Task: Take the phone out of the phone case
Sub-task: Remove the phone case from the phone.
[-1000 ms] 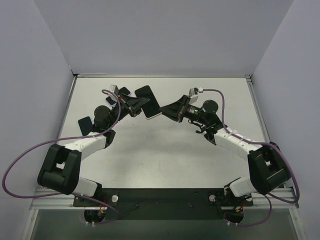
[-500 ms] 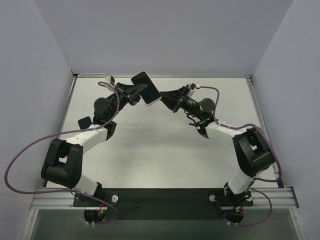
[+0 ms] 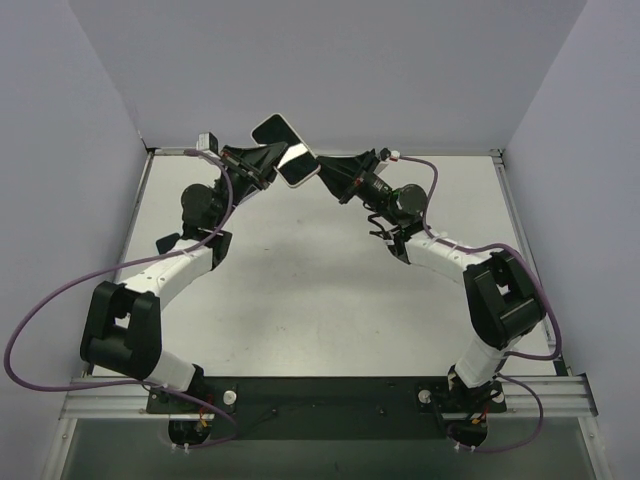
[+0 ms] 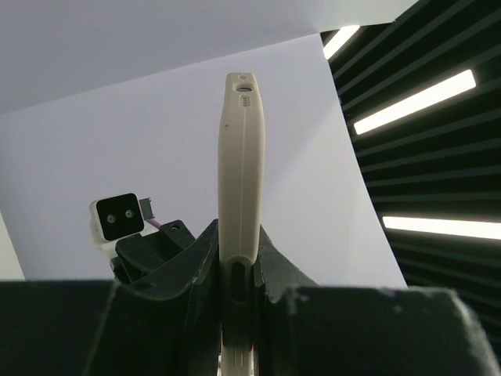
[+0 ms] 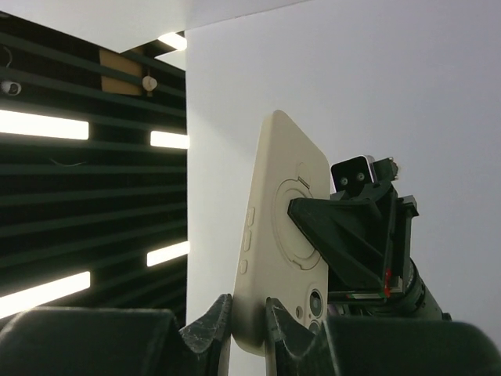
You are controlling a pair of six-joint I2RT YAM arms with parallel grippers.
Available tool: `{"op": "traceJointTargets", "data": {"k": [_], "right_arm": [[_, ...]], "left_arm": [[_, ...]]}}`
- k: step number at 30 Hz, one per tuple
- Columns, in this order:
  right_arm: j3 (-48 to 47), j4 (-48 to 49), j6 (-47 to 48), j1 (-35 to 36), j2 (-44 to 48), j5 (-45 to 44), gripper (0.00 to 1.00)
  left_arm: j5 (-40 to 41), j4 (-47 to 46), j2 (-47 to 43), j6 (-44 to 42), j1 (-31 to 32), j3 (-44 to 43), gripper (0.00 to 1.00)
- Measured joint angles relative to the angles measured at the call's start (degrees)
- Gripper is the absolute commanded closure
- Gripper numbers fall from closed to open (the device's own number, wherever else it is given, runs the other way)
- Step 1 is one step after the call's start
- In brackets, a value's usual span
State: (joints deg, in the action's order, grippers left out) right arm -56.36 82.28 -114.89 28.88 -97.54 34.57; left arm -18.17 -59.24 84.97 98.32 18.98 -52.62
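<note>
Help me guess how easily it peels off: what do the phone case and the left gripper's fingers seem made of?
Phone case: cream, matte, with rounded edges and moulded buttons; probably soft silicone or TPU, though stiffness cannot be seen. Left gripper's fingers: black, dull, slightly rough faces; likely hard plastic, possibly printed.

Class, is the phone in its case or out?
In: the phone case rims the phone, and a lens fills its cutout.

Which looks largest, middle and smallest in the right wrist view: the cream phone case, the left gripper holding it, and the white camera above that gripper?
1. phone case
2. left gripper
3. white camera
The case is nearest the lens, so its lead may be exaggerated.
</note>
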Motion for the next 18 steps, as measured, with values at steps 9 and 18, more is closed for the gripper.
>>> {"op": "traceJointTargets", "data": {"k": [9, 18], "right_arm": [[-2.4, 3.1, -1.4, 1.4, -0.5, -3.6, 1.00], [-2.4, 5.8, -2.5, 2.0, -1.9, -5.0, 1.00]], "left_arm": [[1.1, 0.6, -1.5, -0.7, 0.3, -3.0, 1.00], [2.2, 3.9, -3.5, -2.2, 0.5, -3.0, 1.00]]}}
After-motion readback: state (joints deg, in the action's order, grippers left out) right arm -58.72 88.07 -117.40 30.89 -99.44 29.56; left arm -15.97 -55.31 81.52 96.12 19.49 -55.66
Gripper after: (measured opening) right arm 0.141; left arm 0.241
